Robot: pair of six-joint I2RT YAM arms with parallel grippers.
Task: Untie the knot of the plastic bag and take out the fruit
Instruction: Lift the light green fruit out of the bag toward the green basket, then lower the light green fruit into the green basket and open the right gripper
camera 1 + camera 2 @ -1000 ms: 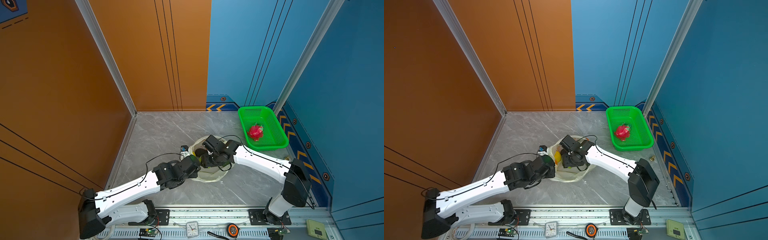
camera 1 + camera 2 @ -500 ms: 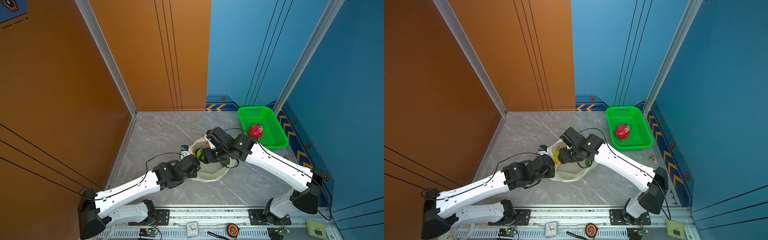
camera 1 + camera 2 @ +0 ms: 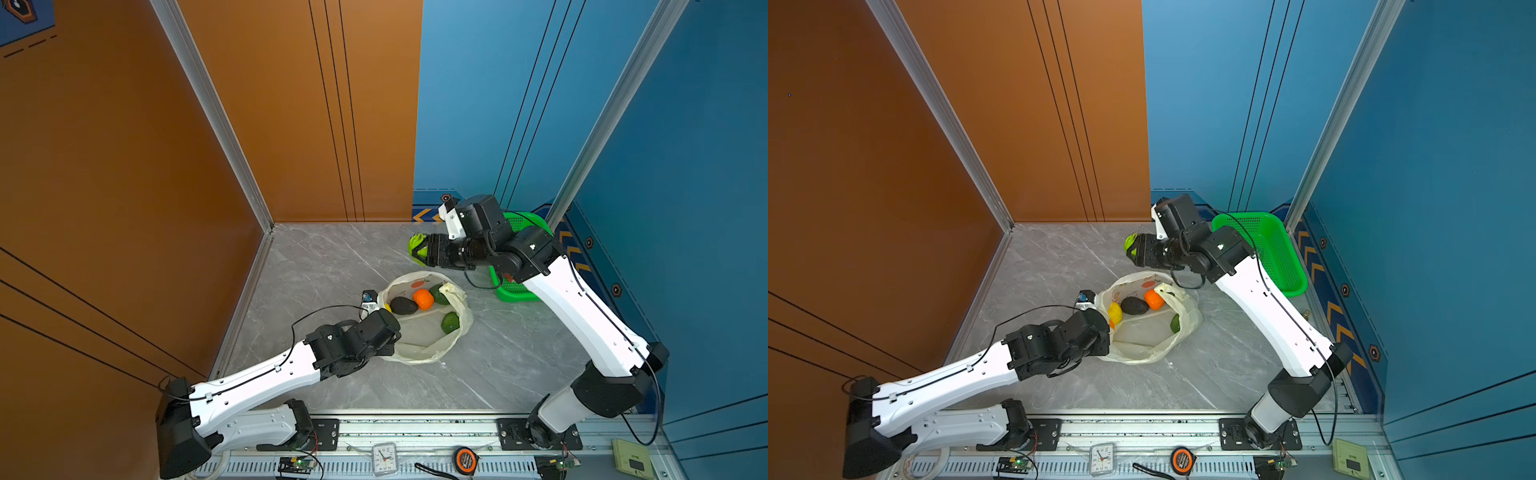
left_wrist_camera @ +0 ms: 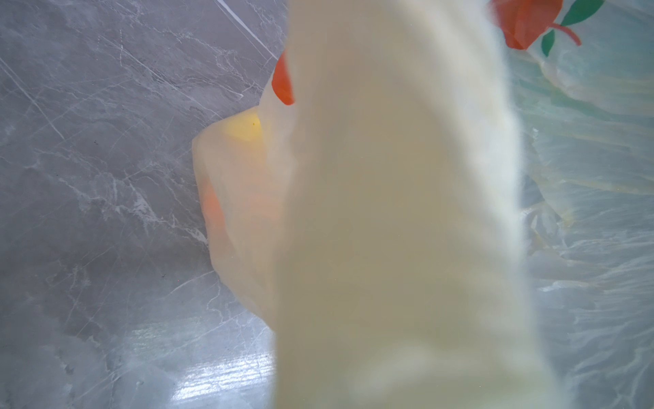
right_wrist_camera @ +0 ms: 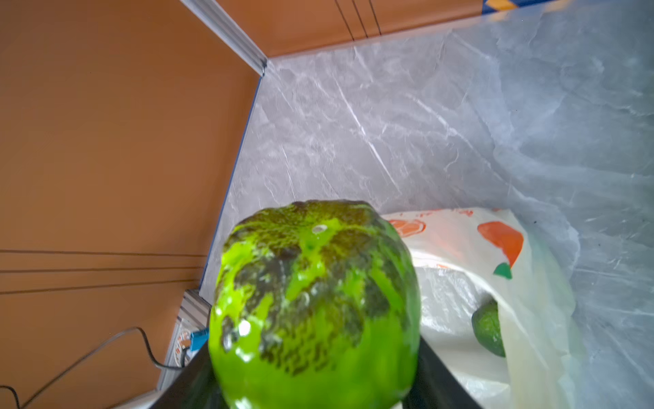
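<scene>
**Right wrist view: green fruit in my grip, out over the grey bench**

Right wrist view is filled by the glossy, dark-mottled green round fruit (image 5: 315, 308) that my right gripper (image 3: 420, 249) is grasping, with a black finger on either side of it. In both top views it hangs clear of the bench (image 3: 332, 266), past the far side of the bag. It is near the perforated green plastic basket (image 3: 1279, 249), which stands at the foot of the blue wall (image 3: 478, 104).

The bench is a grey stone-look slab with pale veins, glossy enough to throw back a patch of light in the left wrist view. Orange panelled walls (image 3: 124, 166) close it on the left and across half the back, and blue panels take the rest. Silver aluminium posts (image 3: 216, 116) mark the corners, and yellow chevrons (image 3: 1315, 270) run along the blue skirting. A slotted metal rail (image 3: 415, 424) edges the near side. It carries both arm bases, a small white clock (image 3: 384, 458) and an orange-and-black tape measure (image 3: 464, 459).

The thin translucent cream-yellow plastic bag (image 3: 459, 332), printed with orange fruit pictures, lies mid-bench with its mouth wide open. Inside are a dark avocado (image 3: 403, 306), a bright orange (image 3: 423, 299), two more green fruits (image 3: 450, 323) and a yellow fruit (image 3: 1115, 312).

My left gripper (image 3: 388, 347) is clenched on the bag's left rim. Its fingers are hidden under the wrist, and a blurred band of cream plastic rises right before the left wrist camera.
</scene>
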